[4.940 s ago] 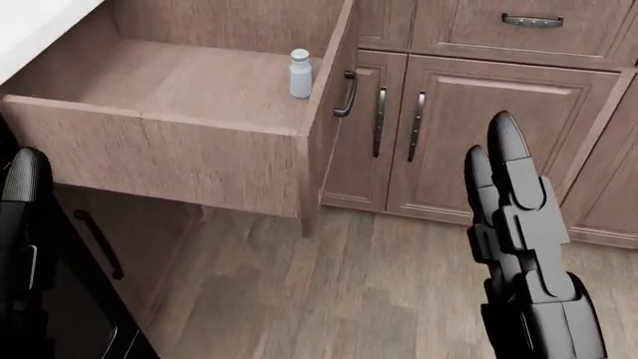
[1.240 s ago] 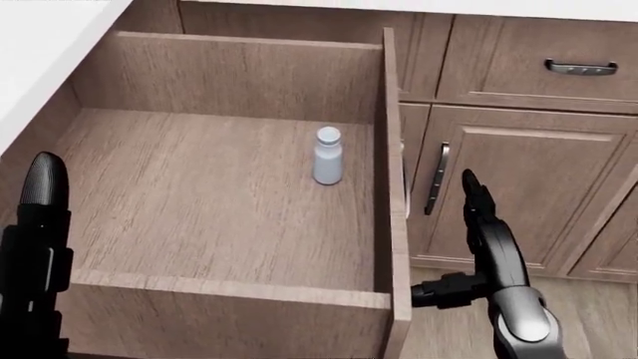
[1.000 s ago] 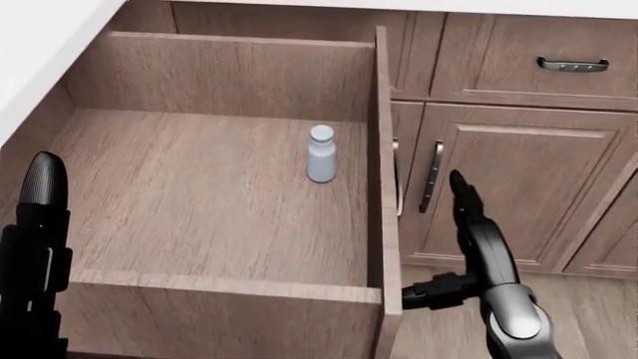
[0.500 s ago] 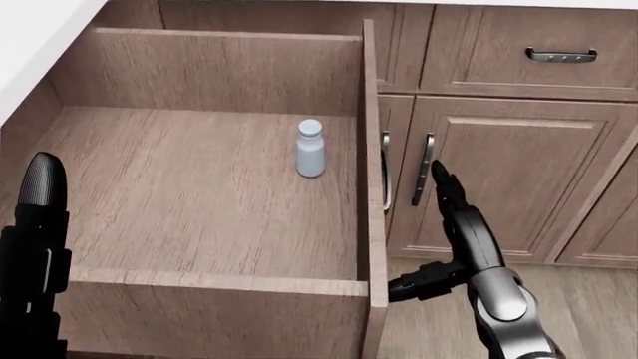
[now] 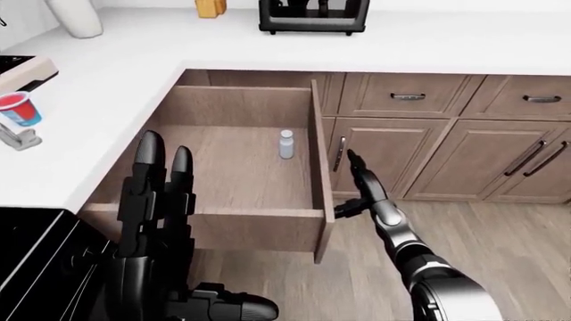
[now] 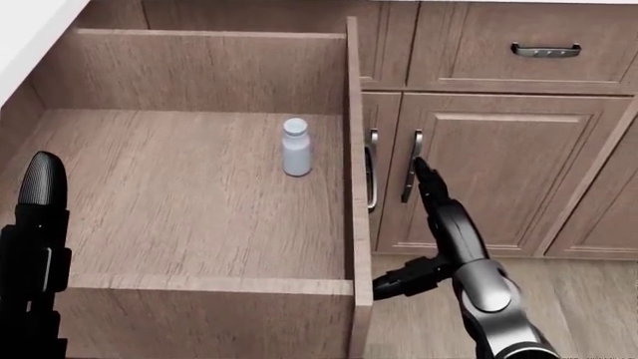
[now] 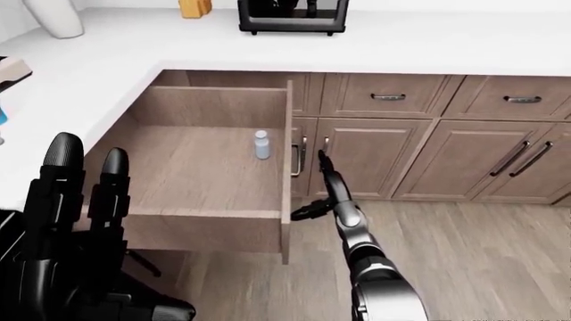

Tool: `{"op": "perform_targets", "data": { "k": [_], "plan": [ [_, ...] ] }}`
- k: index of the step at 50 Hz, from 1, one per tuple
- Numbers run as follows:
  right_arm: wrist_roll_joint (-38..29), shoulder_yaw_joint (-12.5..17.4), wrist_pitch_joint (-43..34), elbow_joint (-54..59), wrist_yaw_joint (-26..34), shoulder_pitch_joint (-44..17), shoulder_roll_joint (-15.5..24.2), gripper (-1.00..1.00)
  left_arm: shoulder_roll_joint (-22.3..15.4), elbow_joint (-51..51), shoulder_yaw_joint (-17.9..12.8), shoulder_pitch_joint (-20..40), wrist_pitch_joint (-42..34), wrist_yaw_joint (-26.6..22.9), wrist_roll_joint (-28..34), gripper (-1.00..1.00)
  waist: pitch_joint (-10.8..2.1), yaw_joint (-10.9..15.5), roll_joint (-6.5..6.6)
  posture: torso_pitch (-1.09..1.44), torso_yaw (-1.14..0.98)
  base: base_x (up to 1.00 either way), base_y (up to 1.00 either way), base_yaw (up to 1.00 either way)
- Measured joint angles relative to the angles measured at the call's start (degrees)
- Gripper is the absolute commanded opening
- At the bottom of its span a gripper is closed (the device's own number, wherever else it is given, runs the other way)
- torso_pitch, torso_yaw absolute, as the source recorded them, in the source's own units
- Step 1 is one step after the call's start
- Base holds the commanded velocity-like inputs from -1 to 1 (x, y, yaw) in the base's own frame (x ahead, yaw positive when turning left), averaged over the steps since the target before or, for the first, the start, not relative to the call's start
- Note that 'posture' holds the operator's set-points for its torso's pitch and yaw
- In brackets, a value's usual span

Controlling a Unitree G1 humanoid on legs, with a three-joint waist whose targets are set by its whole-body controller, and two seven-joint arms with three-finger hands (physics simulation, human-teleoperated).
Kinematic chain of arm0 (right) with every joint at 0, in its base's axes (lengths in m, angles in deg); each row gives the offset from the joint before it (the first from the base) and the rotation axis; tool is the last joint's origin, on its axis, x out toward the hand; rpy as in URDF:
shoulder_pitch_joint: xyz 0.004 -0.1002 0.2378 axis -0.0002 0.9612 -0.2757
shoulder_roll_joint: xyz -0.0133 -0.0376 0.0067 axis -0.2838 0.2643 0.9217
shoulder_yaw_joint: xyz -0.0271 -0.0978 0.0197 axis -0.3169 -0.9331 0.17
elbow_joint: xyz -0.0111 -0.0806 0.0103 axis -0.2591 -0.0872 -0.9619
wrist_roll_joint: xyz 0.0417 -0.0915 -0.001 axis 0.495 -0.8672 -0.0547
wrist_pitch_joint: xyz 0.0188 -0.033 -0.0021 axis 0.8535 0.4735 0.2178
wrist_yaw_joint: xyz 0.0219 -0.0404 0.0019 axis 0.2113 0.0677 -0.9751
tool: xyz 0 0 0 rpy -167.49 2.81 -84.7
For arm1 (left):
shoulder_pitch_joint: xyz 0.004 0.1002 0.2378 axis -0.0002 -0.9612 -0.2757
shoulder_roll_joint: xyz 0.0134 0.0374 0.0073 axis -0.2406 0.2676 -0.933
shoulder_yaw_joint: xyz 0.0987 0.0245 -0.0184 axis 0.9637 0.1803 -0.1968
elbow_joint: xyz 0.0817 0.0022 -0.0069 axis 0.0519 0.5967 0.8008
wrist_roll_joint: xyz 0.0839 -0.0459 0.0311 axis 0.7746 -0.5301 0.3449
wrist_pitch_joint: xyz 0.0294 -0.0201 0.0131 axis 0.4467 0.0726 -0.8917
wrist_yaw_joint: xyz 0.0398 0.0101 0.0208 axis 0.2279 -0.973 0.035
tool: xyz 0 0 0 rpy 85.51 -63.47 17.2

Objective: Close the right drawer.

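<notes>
The right drawer [image 6: 179, 202] stands pulled far out from the corner cabinet, its front panel [image 6: 354, 187] edge-on with a dark handle [image 6: 371, 179] on its right face. A small white bottle [image 6: 296, 147] stands upright inside, near the front panel. My right hand [image 6: 410, 232] is open just right of the front panel, fingers [image 6: 431, 187] pointing up along it, thumb [image 6: 399, 283] reaching toward the panel's lower edge; whether it touches I cannot tell. My left hand [image 5: 160, 194] is open, fingers straight up, raised over the drawer's near side wall, holding nothing.
Cabinet doors [image 6: 499, 179] with dark handles lie right of the drawer, and a shut drawer [image 6: 545, 50] above them. The white counter [image 5: 428, 47] carries a black appliance [image 5: 312, 17] and a red cup [image 5: 19, 108]. A black stove [image 5: 35, 267] is at bottom left. Wood floor [image 5: 500, 254].
The head view has drifted so the drawer, bottle and cabinets slide left. My right hand has moved left and closer to the drawer's front panel. The drawer remains pulled out.
</notes>
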Motion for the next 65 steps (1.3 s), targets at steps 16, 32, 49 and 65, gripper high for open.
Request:
{"op": "perform_targets", "data": {
  "k": [16,32,49,65],
  "plan": [
    [-1.5,-0.5,-0.3,0.7,-0.1,-1.1,-1.4,1.0,0.0,0.1,-0.1,-0.1,0.3,-0.1,0.0,1.0,0.04,-0.1,0.01,0.0,0.0,0.0,0.0,0.0],
    [-4.2,-1.2,-1.0,1.8,-0.4,-2.9,-4.0,1.0,0.1,-0.4,-0.3,0.1,-0.3,0.0,-0.1,1.0,-0.02,-0.1,0.09,0.0,0.0,0.0,0.0,0.0],
    [-6.7,-1.9,-2.4,2.1,1.1,-5.5,-5.7,1.0,0.3,-0.5,-0.6,0.2,-0.6,-0.3,-0.4,1.0,0.27,0.2,0.14,0.0,0.0,0.0,0.0,0.0],
    [-8.3,-2.2,-2.9,2.6,1.2,-7.2,-7.4,1.0,0.3,-0.3,-0.5,0.0,0.0,-0.3,-0.2,1.0,0.33,0.1,0.24,0.0,0.0,0.0,0.0,0.0]
  ]
}}
